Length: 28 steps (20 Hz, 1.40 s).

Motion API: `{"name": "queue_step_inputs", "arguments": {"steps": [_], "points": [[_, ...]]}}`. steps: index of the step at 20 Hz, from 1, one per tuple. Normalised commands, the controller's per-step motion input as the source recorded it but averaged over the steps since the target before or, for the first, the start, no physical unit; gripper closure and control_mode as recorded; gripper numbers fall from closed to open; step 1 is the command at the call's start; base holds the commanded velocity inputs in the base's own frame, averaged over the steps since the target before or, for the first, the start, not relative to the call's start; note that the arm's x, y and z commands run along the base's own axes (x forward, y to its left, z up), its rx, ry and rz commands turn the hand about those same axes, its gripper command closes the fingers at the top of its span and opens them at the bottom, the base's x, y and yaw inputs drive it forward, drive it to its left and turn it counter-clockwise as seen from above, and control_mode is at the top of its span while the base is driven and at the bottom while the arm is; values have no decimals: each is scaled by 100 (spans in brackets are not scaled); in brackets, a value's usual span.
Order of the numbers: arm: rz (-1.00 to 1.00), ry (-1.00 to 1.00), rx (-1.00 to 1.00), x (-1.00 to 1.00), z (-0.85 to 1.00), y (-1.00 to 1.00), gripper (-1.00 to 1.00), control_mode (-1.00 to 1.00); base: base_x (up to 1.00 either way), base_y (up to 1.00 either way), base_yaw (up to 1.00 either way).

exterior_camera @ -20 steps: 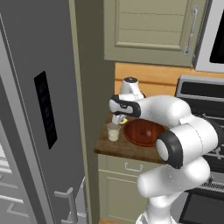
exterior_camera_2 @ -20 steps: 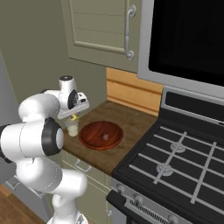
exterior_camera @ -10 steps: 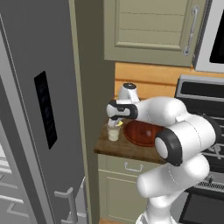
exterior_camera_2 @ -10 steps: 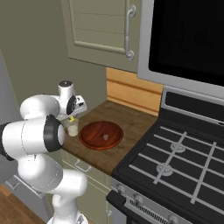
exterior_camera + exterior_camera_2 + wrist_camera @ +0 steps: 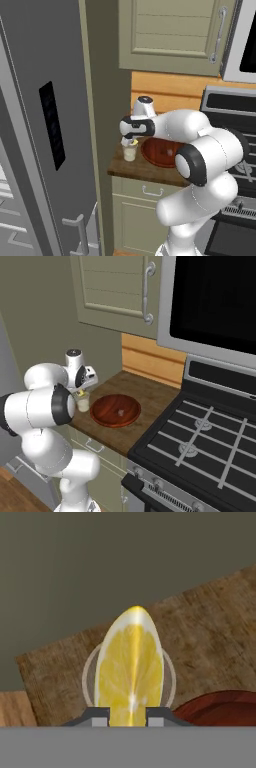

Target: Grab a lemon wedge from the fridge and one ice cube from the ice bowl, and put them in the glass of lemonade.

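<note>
I have the arm folded forward and to the left, forearm roughly level, hand pointing down over the left end of the counter. The gripper (image 5: 131, 142) is clenched on the lemon wedge (image 5: 131, 667), one piece, bright yellow, held roughly level between the two finger tips (image 5: 97, 716). In the hand view the wedge sits directly above the round rim of the glass of lemonade (image 5: 168, 682); I cannot tell whether it touches the liquid. From the left base view the glass (image 5: 130, 152) stands under the hand, one tumbler with pale liquid.

The ice bowl (image 5: 115, 409), one, reddish-brown and shallow, lies just beside the glass on the stove side, near but not touching as far as I can see. A small pale lump (image 5: 120, 412) lies in the bowl; I count one.

Wooden counter (image 5: 150, 398) over beige cabinets, one drawer pull (image 5: 151, 191) in view. The fridge (image 5: 45, 125) stands tall and grey to the left with its black panel. One upper cabinet door (image 5: 172, 32) with a bar handle above. Black gas stove (image 5: 210, 431) to the right.
</note>
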Motion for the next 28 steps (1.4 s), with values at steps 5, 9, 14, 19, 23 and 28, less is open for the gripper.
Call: {"name": "queue_step_inputs", "arguments": {"steps": [5,9,14,19,23,28], "points": [[0,0,0,0,-34,0,100,-100,0,0,0],[0,0,0,0,-3,0,100,-100,0,0,0],[0,0,0,0,0,0,100,-100,0,0,0],[0,0,0,0,0,0,-100,-100,0,0,0],[0,0,0,0,0,0,-100,-100,0,0,0],[0,0,0,0,0,0,-100,-100,0,0,0]]}}
